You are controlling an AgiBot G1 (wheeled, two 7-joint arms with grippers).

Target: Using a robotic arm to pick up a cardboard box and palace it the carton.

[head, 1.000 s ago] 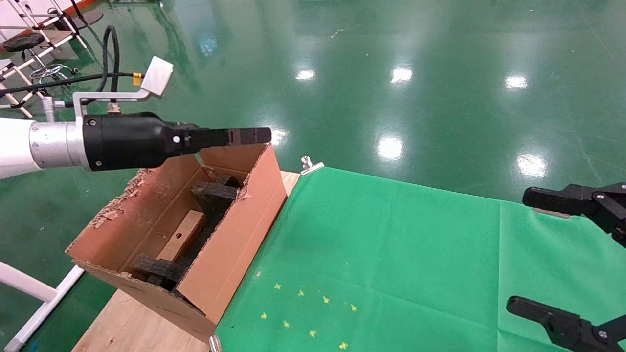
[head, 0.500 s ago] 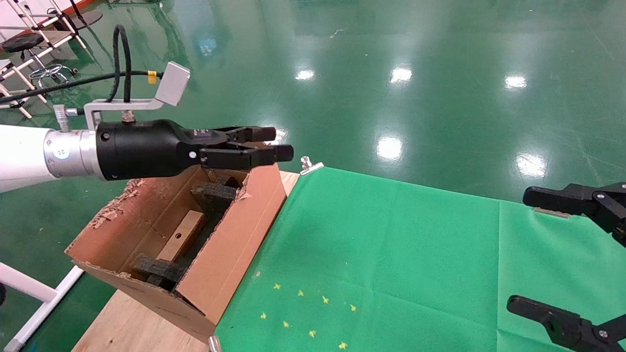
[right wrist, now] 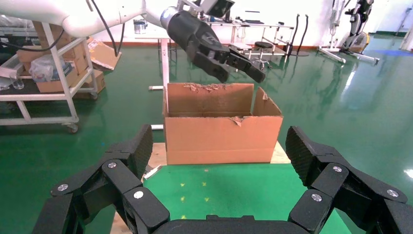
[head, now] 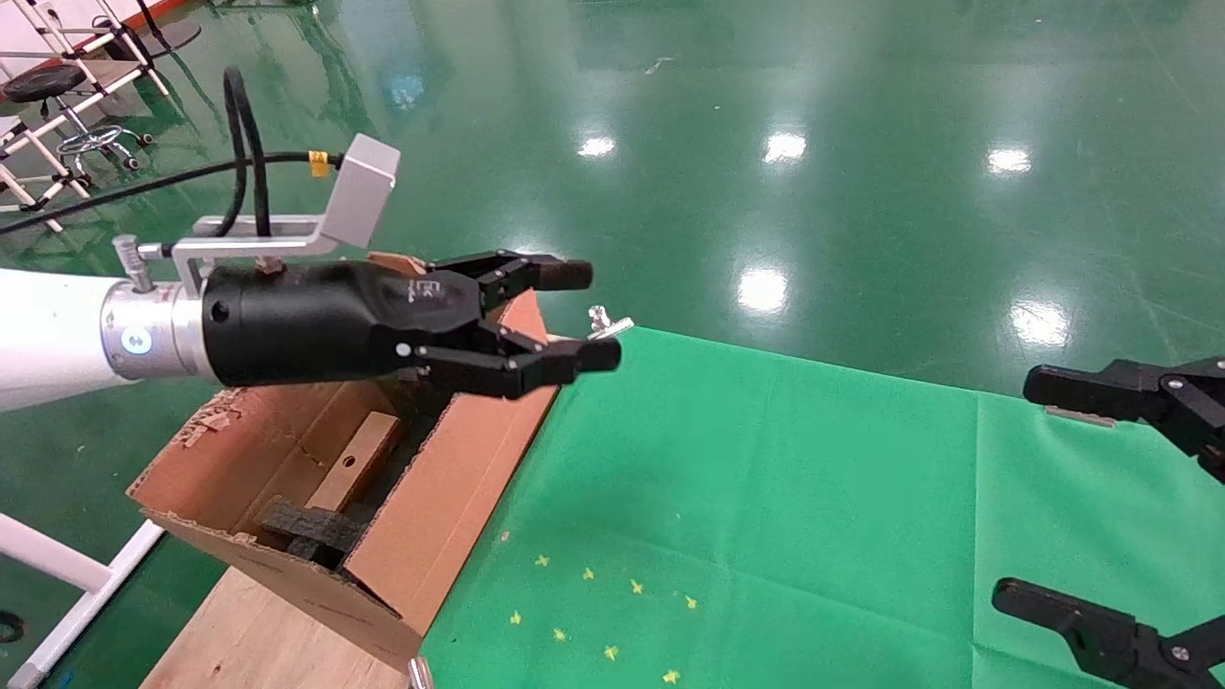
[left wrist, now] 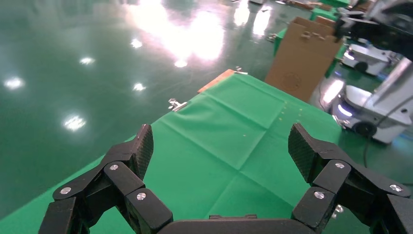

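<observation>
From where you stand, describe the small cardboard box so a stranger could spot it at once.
Find the large brown carton with ragged flaps at the left end of the green-covered table, under the open left gripper. The cardboard box lies inside: a narrow block with one round hole, lighter than the black foam blocks beside it.

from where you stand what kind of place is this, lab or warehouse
Probably a robotics lab or test hall. A glossy green floor runs wide, metal racks hold boxes, and another wheeled robot stands past the green cloth table. The carton looks like a test prop.
</observation>
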